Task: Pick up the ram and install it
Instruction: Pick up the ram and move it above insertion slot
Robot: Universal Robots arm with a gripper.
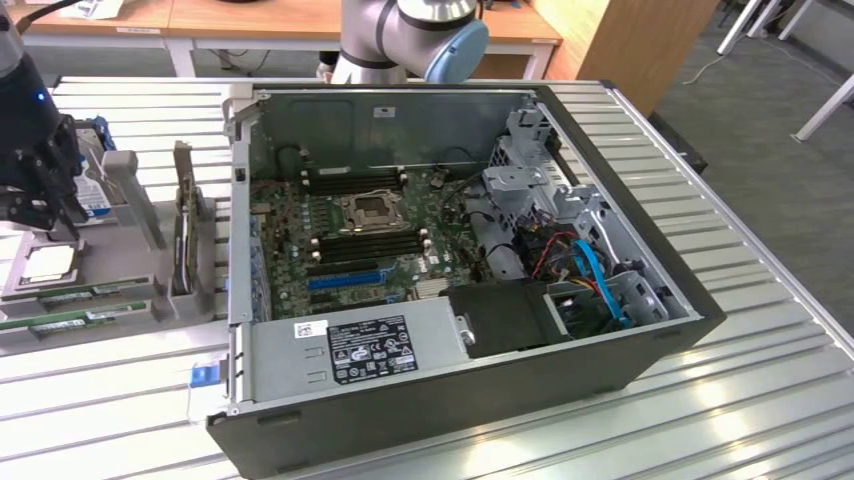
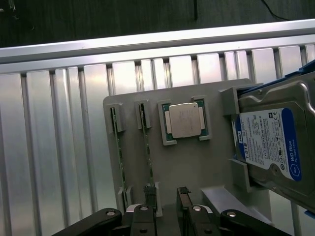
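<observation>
Gripper (image 2: 166, 192): hangs over the gray holder tray (image 2: 197, 162), off to the side of the open PC case (image 1: 641, 330); in the exterior view the gripper (image 1: 34, 205) is a dark mass at that view's left edge.
Fingers (image 2: 149, 192): only partly open, with bare tray in the gap between them and nothing gripped.
The ram (image 2: 147, 147): a thin green stick on edge in a tray slot. It starts right under one fingertip and runs straight away from it. Contact between tip and stick cannot be told.
Second ram stick (image 2: 116, 152): in the parallel slot, just outside that same finger and well clear of the gap.
Ram, exterior view: two green strips (image 1: 80, 292) lie low on the tray, beneath the gripper. Neither is lifted.
Processor chip (image 2: 184, 120): lies flat in a square recess ahead of the other finger, past the fingertips.
Hard drive (image 2: 273, 142): blue-and-white label, propped in the tray beyond the second finger's outer side, apart from it.
Dark expansion card (image 1: 187, 240): stands on edge between the fingers and the case wall.
Motherboard (image 1: 334, 215): lies inside the case, well apart from the fingers. Its long black memory slots (image 1: 367, 245) flank the processor socket.
Table (image 2: 49, 147): ribbed aluminium, under the tray and the case.
</observation>
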